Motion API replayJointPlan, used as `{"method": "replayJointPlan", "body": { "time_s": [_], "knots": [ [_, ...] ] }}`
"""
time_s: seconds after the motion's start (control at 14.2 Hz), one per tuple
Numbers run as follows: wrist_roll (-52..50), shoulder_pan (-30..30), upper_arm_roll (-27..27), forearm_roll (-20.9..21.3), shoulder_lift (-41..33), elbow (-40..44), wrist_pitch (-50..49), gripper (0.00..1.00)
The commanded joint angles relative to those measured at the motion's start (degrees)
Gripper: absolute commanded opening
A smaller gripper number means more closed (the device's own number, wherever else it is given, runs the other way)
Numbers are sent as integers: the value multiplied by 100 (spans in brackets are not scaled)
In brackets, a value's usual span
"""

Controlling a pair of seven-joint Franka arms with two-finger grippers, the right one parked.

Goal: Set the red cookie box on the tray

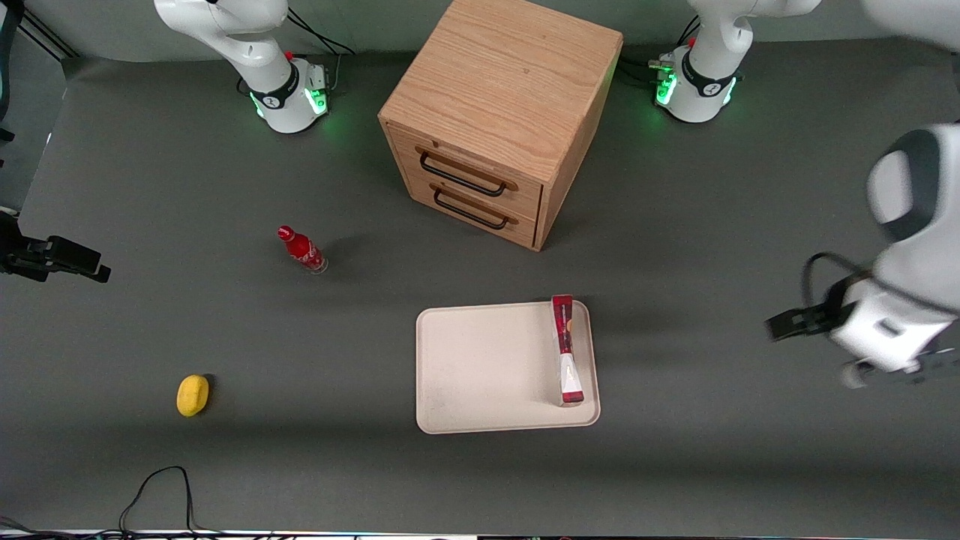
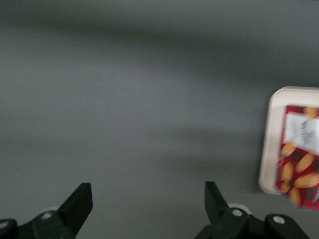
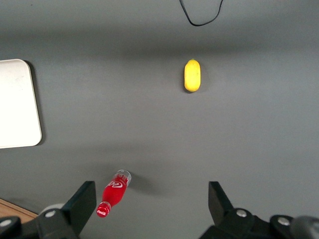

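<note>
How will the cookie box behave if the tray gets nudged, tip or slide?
The cookie box stands on a narrow edge on the tray, so it probably tips flat rather than slides. As a slim carton it is likely light and fairly stiff. The low rim beside it may catch it. The gripper hangs open over bare table, away from both.

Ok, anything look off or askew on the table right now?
Nothing stands out. The red cookie box stands on a narrow side inside the tray, along its edge toward the working arm. The pincer is open and empty, off over bare table at the working arm's end.
</note>
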Motion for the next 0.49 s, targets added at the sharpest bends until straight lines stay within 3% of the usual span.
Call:
{"method": "replayJointPlan", "body": {
  "time_s": [0.0,0.14,0.42],
  "knots": [
    [436,338,76,-127,-996,-1179,102,100],
    [436,541,76,-381,-1445,-1646,173,100],
    [629,648,41,-409,-1895,-1912,50,100]
  ]
}}
